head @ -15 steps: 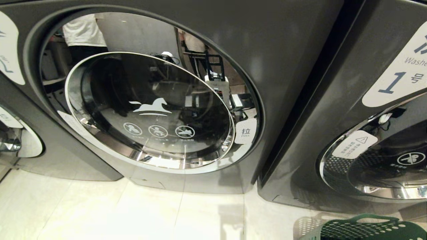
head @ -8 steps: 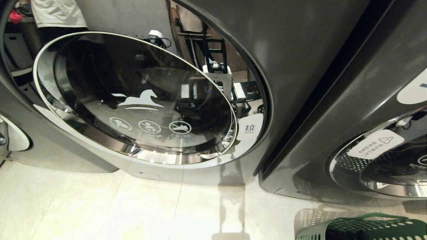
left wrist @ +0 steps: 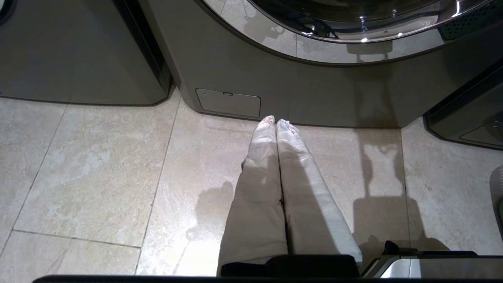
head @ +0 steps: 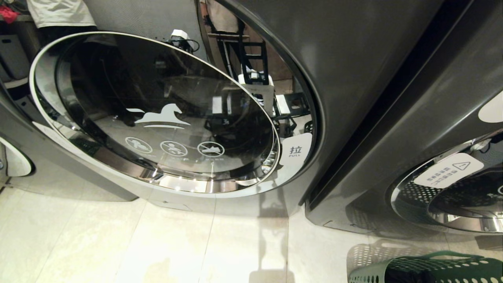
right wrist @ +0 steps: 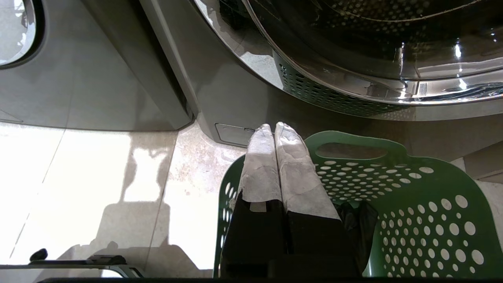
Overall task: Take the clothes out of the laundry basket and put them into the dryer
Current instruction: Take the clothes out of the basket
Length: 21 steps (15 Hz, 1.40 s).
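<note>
Head view: cream tiled floor (head: 118,243) (glossy), grey machines (head: 353,59); left gripper (left wrist: 276,122), right gripper (right wrist: 274,127) both pressed together.

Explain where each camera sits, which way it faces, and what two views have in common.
Head view: high on the robot, angled down at the horse-logo door; no arm shows.
Left wrist view: behind the shut left gripper, over the floor tiles.
Right wrist view: behind the shut right gripper, over the laundry basket.
Head and right wrist views share the basket.
</note>
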Tool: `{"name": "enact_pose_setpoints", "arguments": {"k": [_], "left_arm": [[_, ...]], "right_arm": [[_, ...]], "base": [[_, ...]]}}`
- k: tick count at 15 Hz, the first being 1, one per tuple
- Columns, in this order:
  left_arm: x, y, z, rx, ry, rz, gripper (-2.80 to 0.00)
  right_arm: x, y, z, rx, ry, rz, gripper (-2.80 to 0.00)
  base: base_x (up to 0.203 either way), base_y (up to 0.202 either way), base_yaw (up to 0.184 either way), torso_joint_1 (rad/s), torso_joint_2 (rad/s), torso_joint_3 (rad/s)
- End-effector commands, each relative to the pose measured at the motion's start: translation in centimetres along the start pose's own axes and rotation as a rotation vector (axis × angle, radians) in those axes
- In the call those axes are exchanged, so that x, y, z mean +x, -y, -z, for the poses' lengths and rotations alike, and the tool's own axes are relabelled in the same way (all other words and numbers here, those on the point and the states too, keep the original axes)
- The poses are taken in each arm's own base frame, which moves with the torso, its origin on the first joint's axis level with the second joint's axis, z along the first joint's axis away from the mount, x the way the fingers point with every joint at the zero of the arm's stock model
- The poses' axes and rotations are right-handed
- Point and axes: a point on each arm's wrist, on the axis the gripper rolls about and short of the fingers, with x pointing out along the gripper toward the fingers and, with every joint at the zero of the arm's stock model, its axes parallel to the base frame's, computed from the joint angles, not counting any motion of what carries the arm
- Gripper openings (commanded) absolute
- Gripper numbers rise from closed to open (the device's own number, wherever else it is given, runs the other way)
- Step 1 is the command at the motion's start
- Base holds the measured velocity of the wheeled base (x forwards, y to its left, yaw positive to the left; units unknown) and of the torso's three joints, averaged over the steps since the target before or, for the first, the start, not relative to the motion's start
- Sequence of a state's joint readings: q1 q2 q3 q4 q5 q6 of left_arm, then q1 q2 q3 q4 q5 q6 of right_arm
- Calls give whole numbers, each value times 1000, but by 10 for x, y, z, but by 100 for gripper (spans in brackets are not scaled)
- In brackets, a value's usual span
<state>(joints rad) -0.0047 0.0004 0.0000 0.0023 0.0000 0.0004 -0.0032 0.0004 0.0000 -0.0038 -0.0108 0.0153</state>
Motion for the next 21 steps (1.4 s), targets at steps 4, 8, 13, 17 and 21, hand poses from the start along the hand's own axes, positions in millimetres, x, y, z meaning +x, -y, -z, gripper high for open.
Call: {"name": "enact_pose_setpoints", "arguments": {"k": [4, 8, 13, 17, 21], "left_arm": [[0, 0, 0, 1, 1, -1, -280], [0, 0, 0, 0, 0, -1, -280], [0, 0, 0, 0, 0, 0, -280], [0, 0, 0, 0, 0, 0, -280], [0, 0, 0, 0, 1, -1, -280]], "right_arm": [[0, 0, 0, -3, 1, 0, -280], [0, 0, 0, -2, 1, 0, -280], [0, 0, 0, -3, 1, 0, -280], [0, 0, 0, -3, 1, -2, -280], [0, 0, 0, -17, 1, -4, -280]], "base": [[0, 0, 0, 0, 0, 0], [0, 0, 0, 0, 0, 0], [1, 5, -108, 0, 2, 1], [-1, 8, -174, 3, 0, 2], [1, 6, -122, 2, 1, 2]]}}
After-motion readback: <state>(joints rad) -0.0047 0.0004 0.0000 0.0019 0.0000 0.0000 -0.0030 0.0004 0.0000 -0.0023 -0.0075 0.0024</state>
